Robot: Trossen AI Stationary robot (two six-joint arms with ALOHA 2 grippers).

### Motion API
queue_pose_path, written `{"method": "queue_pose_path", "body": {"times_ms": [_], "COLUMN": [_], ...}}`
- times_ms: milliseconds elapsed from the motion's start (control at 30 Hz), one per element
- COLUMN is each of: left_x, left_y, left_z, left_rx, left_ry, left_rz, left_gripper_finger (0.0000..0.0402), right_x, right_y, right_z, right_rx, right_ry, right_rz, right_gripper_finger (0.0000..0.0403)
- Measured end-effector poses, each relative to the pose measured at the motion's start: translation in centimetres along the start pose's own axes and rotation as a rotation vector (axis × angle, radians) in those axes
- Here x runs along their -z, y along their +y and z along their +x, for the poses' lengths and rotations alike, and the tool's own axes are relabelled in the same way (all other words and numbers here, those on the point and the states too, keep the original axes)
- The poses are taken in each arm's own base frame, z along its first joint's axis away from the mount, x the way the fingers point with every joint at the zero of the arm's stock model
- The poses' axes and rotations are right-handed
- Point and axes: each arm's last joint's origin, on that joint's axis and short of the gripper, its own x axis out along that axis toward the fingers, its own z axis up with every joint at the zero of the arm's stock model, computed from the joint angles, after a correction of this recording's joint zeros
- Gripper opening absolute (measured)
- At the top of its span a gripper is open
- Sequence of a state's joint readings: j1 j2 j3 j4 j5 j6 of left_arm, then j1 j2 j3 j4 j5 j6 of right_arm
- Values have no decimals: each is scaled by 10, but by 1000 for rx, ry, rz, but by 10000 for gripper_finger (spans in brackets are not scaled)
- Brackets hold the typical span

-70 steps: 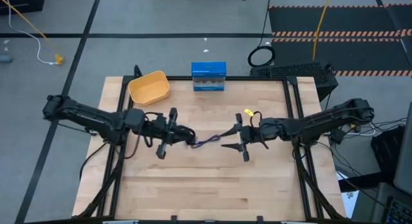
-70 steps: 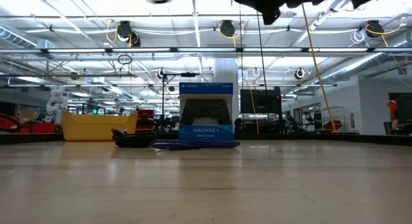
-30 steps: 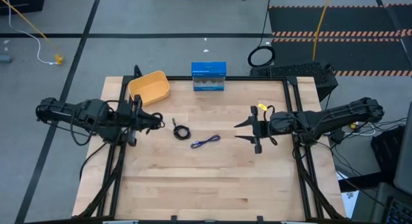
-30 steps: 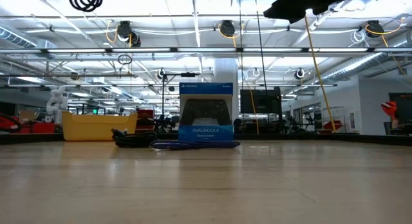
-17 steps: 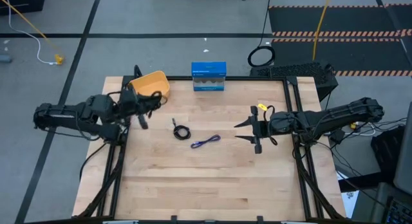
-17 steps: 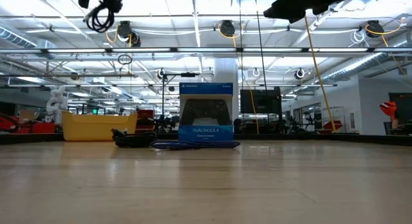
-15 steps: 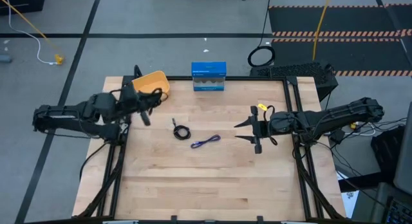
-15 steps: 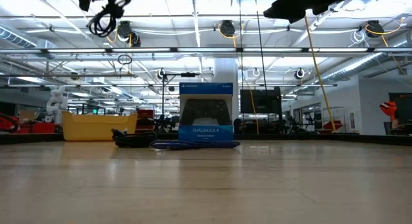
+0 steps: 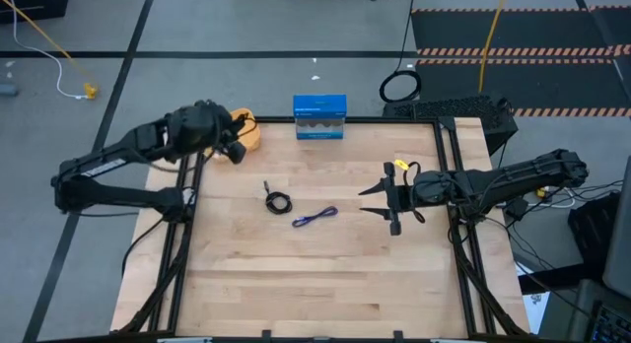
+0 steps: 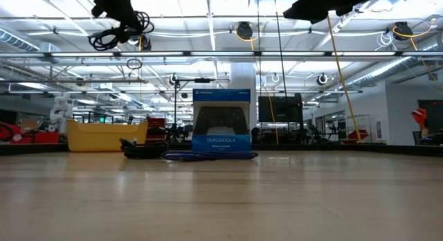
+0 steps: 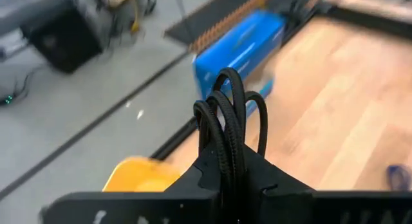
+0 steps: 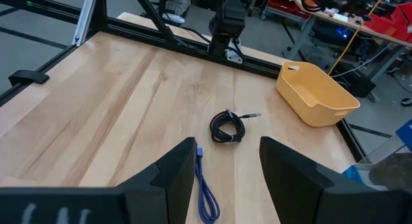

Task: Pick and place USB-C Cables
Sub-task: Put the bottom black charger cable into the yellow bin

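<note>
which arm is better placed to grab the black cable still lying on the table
Probably the right. The right gripper hangs open and empty near the table's middle, facing the coiled black cable. The left gripper is shut on another black cable above the yellow bin.

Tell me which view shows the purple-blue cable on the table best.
The right wrist view: the purple-blue cable lies close, between that claw's open fingers, beside a black cable. The high view shows it small. The low view gives an edge-on sliver; the left wrist view, a corner glimpse.
</note>
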State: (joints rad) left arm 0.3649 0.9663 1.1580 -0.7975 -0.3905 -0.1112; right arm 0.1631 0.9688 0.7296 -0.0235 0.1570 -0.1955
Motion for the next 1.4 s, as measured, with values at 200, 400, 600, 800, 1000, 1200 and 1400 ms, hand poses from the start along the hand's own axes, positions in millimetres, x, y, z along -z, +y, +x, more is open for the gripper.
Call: {"method": "queue_pose_path", "body": {"times_ms": [200,400,600,800,1000,1200,1400], "left_x": [-9,-6,4,6,10,13,18], "left_y": [15,28,42,56,71,77,78], "left_z": [15,32,48,58,74,101,125], "left_rx": [-41,-49,-108,-132,-147,-136,-111], "left_ry": [230,457,630,680,739,759,807], "left_rz": [-22,-52,-73,-63,-43,5,61], "left_gripper_finger": [27,29,30,30,30,30,30], "right_x": [0,0,0,0,0,0,0], "right_y": [0,0,0,0,0,0,0], "right_z": [0,0,0,0,0,0,0], "right_rx": [0,0,0,0,-1,-1,-1], "right_ry": [0,0,0,1,1,1,3], "right_rz": [0,0,0,0,0,0,2], "right_gripper_finger": [169,169,169,169,169,169,169]}}
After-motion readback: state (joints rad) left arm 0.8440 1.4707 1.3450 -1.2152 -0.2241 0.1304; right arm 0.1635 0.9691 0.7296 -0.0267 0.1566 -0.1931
